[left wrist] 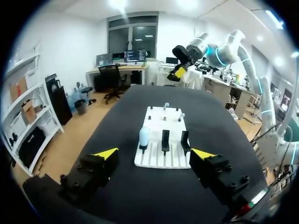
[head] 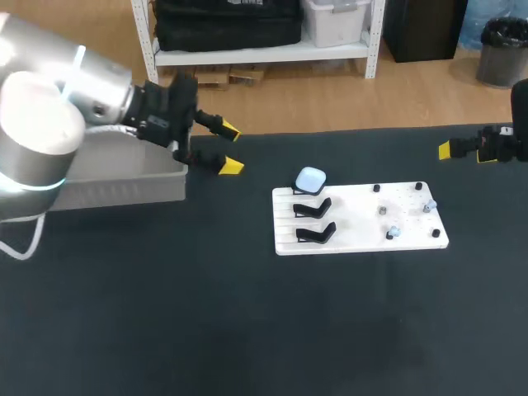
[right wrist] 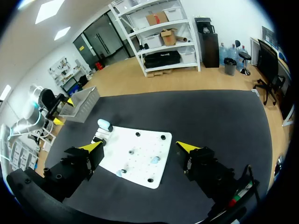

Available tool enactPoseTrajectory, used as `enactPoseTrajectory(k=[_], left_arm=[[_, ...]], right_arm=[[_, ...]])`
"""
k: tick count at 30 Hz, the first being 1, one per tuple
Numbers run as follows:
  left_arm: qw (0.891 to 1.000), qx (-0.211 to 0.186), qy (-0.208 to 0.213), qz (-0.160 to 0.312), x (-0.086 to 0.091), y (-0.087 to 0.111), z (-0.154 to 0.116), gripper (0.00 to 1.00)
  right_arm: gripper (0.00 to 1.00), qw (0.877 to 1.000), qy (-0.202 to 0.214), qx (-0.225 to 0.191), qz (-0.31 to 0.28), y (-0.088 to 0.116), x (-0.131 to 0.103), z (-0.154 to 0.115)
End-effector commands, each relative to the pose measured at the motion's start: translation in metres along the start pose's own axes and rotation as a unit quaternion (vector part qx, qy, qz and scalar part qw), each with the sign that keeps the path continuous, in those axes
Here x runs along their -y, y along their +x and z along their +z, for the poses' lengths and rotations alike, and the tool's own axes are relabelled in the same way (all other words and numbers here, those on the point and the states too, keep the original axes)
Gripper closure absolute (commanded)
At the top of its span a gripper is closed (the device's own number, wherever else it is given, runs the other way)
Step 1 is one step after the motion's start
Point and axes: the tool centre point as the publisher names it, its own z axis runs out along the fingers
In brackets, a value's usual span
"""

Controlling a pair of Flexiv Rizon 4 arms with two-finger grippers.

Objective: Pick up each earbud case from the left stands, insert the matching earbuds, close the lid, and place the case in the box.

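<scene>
Left gripper [left wrist: 154,153]: jaws apart, empty. Pale-blue earbud case [left wrist: 144,136] sits on its stand on the white board [left wrist: 152,159], ahead of them. Right gripper [right wrist: 139,146]: jaws apart, empty, case at the board's far edge ahead.

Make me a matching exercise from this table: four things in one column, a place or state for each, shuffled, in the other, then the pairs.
Things:
1. earbud case
2. two near stands
3. box
4. right gripper

Places or states:
A. open, at the right side of the table
B. pale blue, perched on the far stand
C. grey, at the table's left, beside the left gripper
D. black, holding no case

Pairs: 1-B; 2-D; 3-C; 4-A.
</scene>
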Motion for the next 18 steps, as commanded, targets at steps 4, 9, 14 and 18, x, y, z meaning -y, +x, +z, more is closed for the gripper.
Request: enactPoseTrajectory(k=[4,9,14,18], left_arm=[[0.999,0.001,0.046,0.006,-0.01,-0.001,0.034,0.0],[0.999,0.0,0.048,0.01,-0.007,0.003,0.054,0.0],[0.999,0.006,0.051,0.01,-0.009,0.007,0.071,0.0],[0.998,0.021,0.056,0.006,-0.013,0.01,0.083,0.0]], right_arm=[[0.0,1.0,0.002,-0.001,0.0,0.0,-0.001,0.0],[0.0,1.0,0.002,-0.001,0.0,0.0,-0.001,0.0],[0.0,1.0,0.002,-0.001,0.0,0.0,-0.001,0.0],[0.0,1.0,0.002,-0.001,0.0,0.0,-0.001,0.0]])
